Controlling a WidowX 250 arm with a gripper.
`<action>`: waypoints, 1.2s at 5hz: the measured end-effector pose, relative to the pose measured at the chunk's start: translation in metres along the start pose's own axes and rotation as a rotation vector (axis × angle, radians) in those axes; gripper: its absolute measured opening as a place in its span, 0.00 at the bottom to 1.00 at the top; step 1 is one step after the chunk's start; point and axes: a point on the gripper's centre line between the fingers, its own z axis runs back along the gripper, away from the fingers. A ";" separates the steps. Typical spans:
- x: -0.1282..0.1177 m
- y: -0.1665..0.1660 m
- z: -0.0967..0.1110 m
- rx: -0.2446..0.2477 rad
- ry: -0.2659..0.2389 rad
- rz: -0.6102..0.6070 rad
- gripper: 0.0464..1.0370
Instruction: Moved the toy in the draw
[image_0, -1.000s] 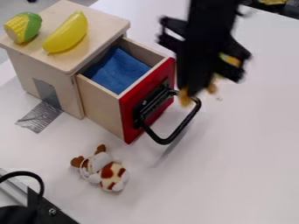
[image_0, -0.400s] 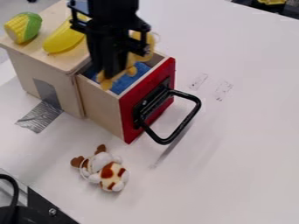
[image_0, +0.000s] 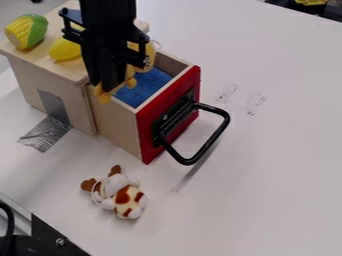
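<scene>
Pincer (image_0: 105, 86) gripping yellow soft toy (image_0: 149, 56), holding it at cabinet end of open red-fronted drawer (image_0: 147, 150) | blue cloth (image_0: 148, 85) lying in drawer, just right of pincer | banana (image_0: 65, 49), corn (image_0: 25, 31) resting left of pincer on wooden cabinet (image_0: 77, 100) | brown-and-white plush animal (image_0: 125, 197) lying on desk (image_0: 267, 175), camera side of pincer

The black arm (image_0: 108, 15) comes in through the top edge, left of the middle of the view, and runs nearly straight down. At its lower end the gripper (image_0: 107, 87) hangs with its tips pointing down. The fingers (image_0: 105, 70) are close together, closed on a load. Dark side brackets (image_0: 71, 24) stick out on both sides above them, the one at the view's left sitting higher than the other.
</scene>
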 end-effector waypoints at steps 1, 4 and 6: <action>0.013 0.004 -0.006 0.007 -0.002 0.004 0.06; 0.035 0.008 -0.018 0.028 0.001 0.041 0.08; 0.046 -0.005 -0.007 0.039 -0.032 0.017 0.60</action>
